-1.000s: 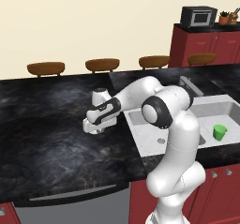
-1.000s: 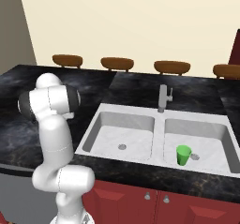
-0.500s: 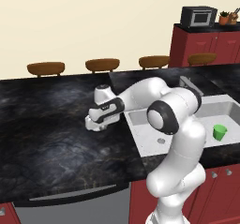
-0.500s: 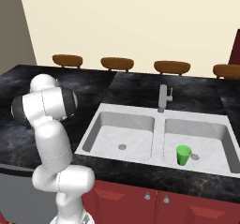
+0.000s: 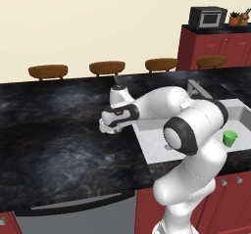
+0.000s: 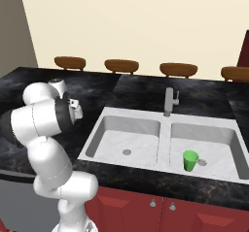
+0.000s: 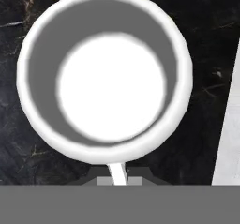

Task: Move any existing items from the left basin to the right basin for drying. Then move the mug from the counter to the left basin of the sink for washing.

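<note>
My end effector [image 5: 109,128] is low over the black worktop [image 5: 59,145], just left of the sink [image 6: 165,129], with its jaws drawn together on the mug [image 7: 105,75]. In the hand view the mug is seen from directly above: a white rim, grey inner wall and white floor, with a thin white part of it pinched between my fingertips [image 7: 104,181] at the bottom edge. The pale edge of the sink lies along the right side of that view. The green cup [image 6: 190,160] stands upright in the right basin [image 6: 214,146], near its drain. The left basin [image 6: 124,141] has a pale floor and a small round drain. The faucet [image 6: 169,101] rises behind the divider between the two basins.
</note>
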Available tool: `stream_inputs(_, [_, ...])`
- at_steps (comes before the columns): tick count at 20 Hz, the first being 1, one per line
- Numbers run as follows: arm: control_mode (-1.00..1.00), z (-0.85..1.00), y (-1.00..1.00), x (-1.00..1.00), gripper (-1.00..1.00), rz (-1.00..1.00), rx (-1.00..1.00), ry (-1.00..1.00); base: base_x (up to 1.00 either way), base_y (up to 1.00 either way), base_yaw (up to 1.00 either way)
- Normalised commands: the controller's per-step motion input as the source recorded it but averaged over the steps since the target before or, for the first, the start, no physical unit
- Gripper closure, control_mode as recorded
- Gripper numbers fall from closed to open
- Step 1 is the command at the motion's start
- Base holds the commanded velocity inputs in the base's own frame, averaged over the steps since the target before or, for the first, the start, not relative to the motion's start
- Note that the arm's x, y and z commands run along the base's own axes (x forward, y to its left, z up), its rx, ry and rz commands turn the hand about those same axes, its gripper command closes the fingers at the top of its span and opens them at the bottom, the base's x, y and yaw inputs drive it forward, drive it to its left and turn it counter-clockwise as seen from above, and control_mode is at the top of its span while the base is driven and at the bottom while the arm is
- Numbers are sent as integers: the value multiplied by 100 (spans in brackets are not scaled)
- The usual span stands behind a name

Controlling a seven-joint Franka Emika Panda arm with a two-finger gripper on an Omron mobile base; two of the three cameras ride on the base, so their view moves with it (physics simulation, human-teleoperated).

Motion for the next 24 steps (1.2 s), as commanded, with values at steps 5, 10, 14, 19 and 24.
stream_inputs(5, [-100, 26, -50, -14, 100, -6, 0, -2, 0, 0, 0])
stream_inputs(10, [-100, 28, -52, -7, 100, -7, 0, 0, 0, 0, 0])
stream_inputs(14, [-100, 22, -51, -5, 100, -6, 0, 0, 0, 0, 0])
stream_inputs(19, [-100, 10, -50, -2, 100, -6, 0, 0, 0, 0, 0])
stream_inputs(24, [-100, 3, -51, -1, 100, -3, 1, 0, 0, 0, 0])
